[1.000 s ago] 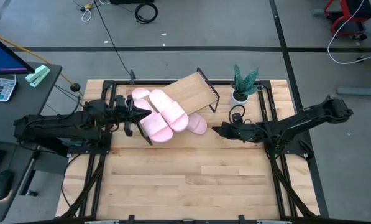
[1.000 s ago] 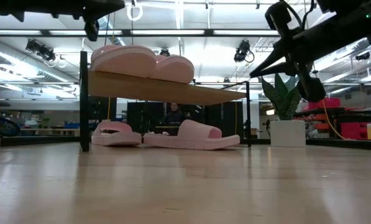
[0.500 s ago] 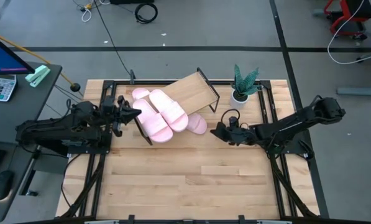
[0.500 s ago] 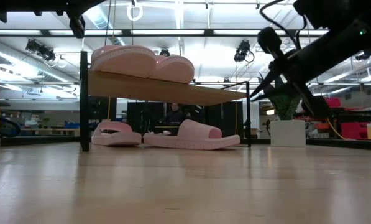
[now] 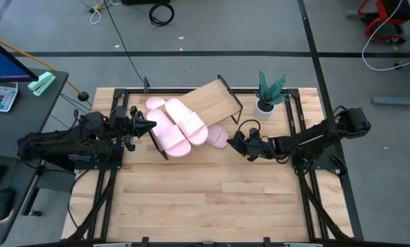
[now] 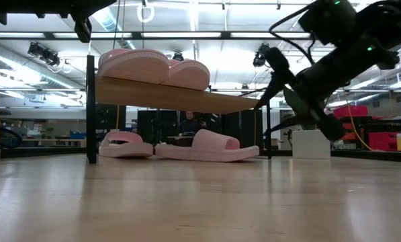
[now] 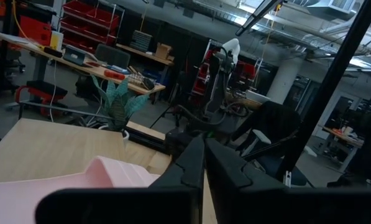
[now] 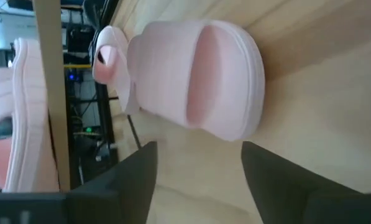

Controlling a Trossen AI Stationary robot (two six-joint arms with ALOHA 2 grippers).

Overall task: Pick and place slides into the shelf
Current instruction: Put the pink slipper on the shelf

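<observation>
Facing slide point(image 8: 197, 81) on tabletop, right tool point(image 5: 233, 142) open, just beside.

Two slides point(image 5: 177, 127) on shelf point(image 5: 215, 101); two slides point(image 6: 207, 146) beneath it.

Right gripper point(image 5: 231, 142) now closer to slide under shelf point(image 5: 219, 137), lower, fingers apart. Left gripper point(image 5: 152, 124) pulled back off shelf edge.
</observation>
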